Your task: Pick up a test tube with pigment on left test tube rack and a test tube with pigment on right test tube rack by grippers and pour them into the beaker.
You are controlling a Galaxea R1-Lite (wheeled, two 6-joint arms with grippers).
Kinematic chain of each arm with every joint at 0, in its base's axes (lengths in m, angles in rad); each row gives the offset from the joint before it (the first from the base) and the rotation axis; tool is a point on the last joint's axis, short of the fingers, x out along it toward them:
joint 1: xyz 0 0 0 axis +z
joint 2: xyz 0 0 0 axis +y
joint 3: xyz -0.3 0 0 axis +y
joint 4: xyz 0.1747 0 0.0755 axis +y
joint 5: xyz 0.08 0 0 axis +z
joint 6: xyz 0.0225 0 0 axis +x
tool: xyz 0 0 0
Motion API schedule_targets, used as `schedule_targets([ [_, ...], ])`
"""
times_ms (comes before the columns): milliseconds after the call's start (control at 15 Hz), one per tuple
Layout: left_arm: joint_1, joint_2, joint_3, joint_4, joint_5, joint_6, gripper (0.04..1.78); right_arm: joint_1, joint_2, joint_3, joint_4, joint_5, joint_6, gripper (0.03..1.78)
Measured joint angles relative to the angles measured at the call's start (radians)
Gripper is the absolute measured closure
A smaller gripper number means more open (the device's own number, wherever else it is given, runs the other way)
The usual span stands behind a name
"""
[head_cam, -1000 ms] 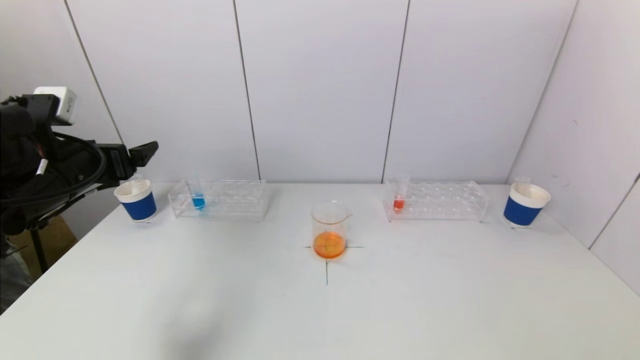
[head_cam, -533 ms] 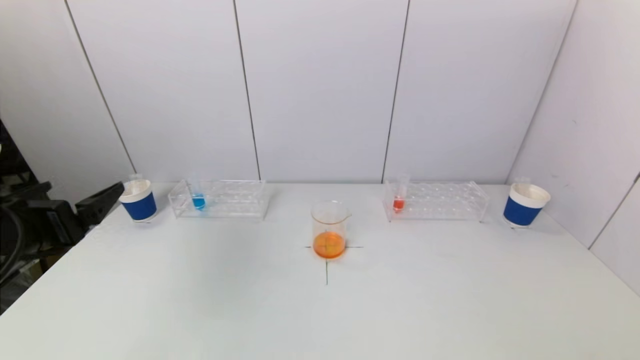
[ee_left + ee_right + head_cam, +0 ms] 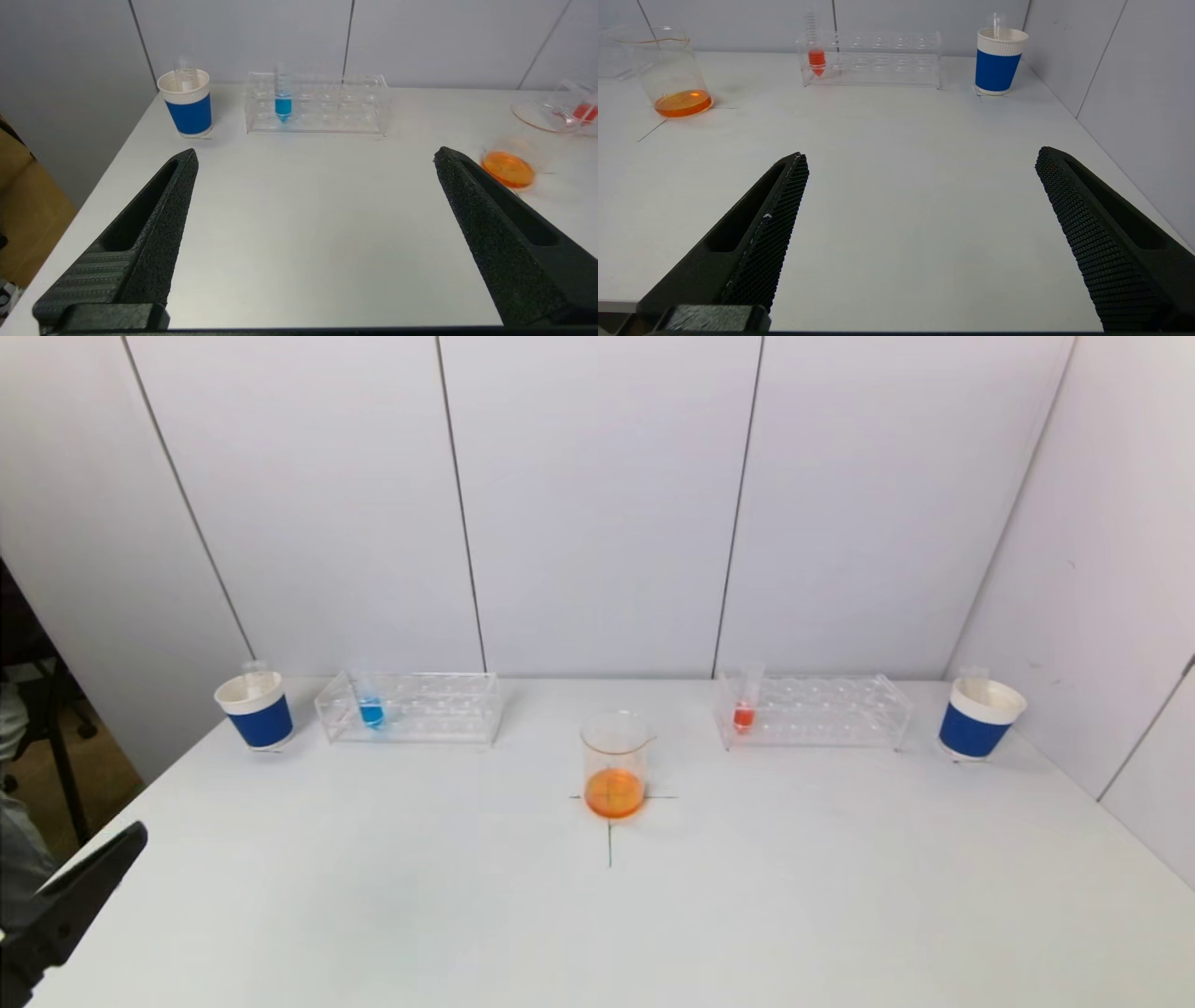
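Observation:
A tube of blue pigment (image 3: pixel 371 707) stands in the clear left rack (image 3: pixel 411 707) at the table's back left. In the right rack (image 3: pixel 814 711) stands a tube of red pigment (image 3: pixel 744 709). The glass beaker (image 3: pixel 614 765) with orange liquid sits at the table's middle on a cross mark. My left gripper (image 3: pixel 314 156) is open and empty over the front left of the table, far from the blue tube (image 3: pixel 282 100); one finger (image 3: pixel 79 891) shows in the head view. My right gripper (image 3: pixel 920 156) is open and empty, well short of the red tube (image 3: pixel 816 58).
A blue and white paper cup (image 3: pixel 256 709) holding an empty tube stands left of the left rack. Another such cup (image 3: pixel 978 719) stands right of the right rack. White walls close the back and right. The table's left edge drops to the floor.
My left arm has moved level from beside the left cup toward the table's front left corner. The right gripper and the glassware have not moved.

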Motion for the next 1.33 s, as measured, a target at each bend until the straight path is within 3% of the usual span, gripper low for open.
schedule_targets([
  [333, -0.027, -0.316, 0.005, 0.391, -0.028, -0.071, 0.06, 0.000, 0.000, 0.000, 0.000, 0.000, 0.000, 0.04],
  [933, -0.055, -0.623, 0.044, 0.643, -0.019, -0.029, 0.06, 0.000, 0.000, 0.000, 0.000, 0.000, 0.000, 0.04],
  [1333, -0.057, -0.670, 0.126, 0.636, 0.017, -0.019, 0.06, 0.000, 0.000, 0.000, 0.000, 0.000, 0.000, 0.04],
])
